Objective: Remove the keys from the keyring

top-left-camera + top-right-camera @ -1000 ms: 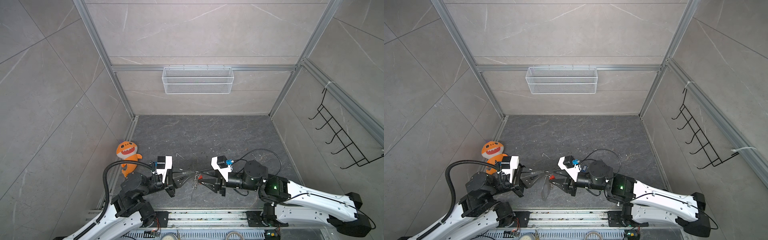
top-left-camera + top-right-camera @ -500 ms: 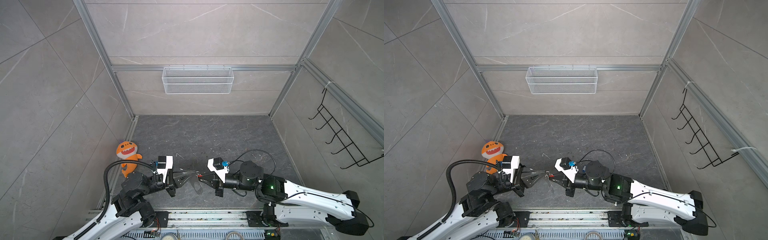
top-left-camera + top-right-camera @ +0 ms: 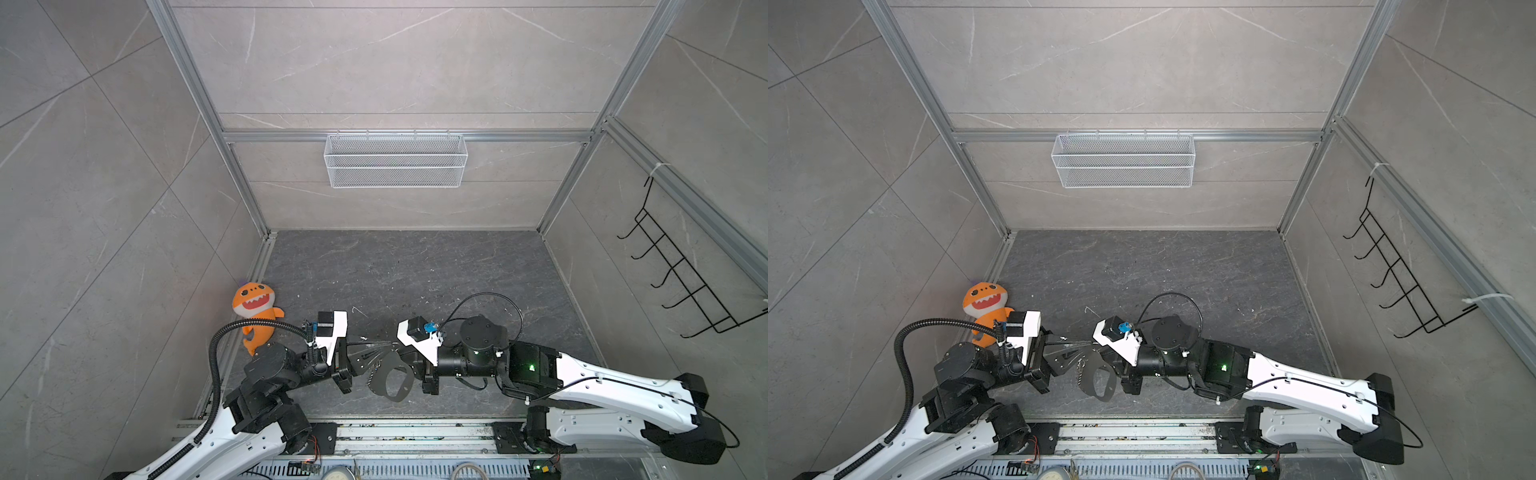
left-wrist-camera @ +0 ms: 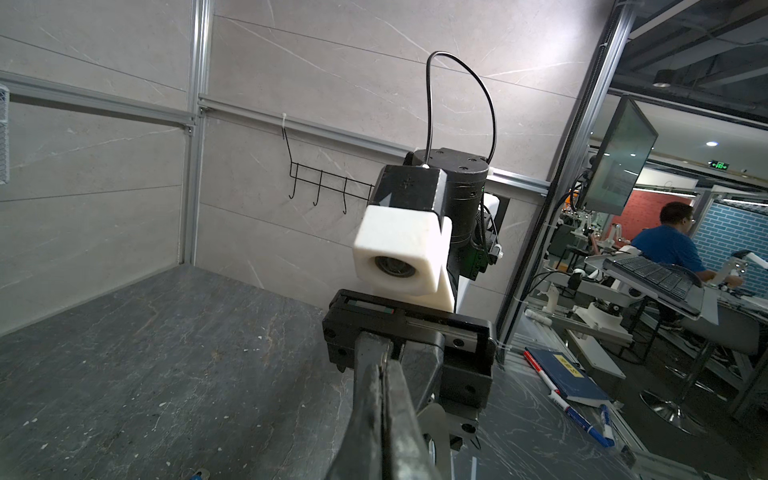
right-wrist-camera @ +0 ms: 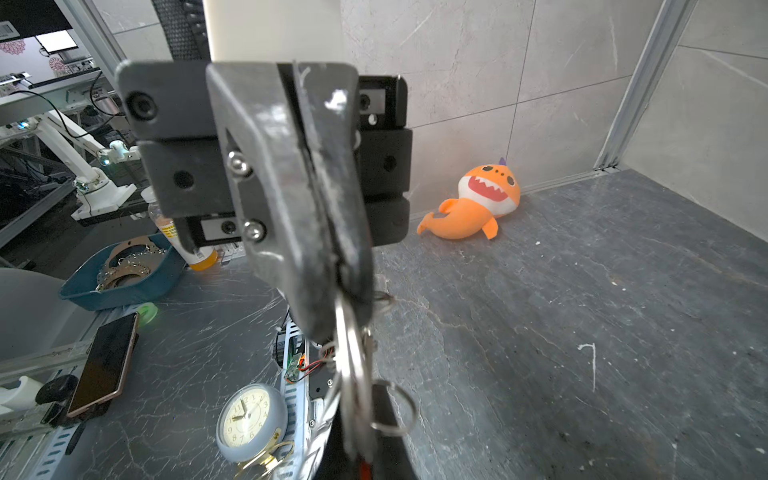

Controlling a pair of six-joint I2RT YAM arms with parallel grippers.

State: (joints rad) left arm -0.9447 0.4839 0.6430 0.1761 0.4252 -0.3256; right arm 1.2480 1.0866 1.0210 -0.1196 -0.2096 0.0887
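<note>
Item 1, keyring [image 3: 377, 381]: held clear of the tabletop [image 3: 415, 270] near the middle of its front edge, the grey oval fob hanging below the meeting fingertips. Item 2, left gripper [image 5: 338, 299]: jaws fully closed, clamping the silver ring of the keyring. Item 3, right gripper [image 5: 361, 415]: jaws closed, tip to tip with the left gripper, pinching the keys [image 5: 365, 468], of which only a red sliver shows; blue tag not discernible. Item 4, orange plush toy [image 3: 255, 309]: lying at the tabletop's left edge against the wall, well apart from both grippers.
</note>
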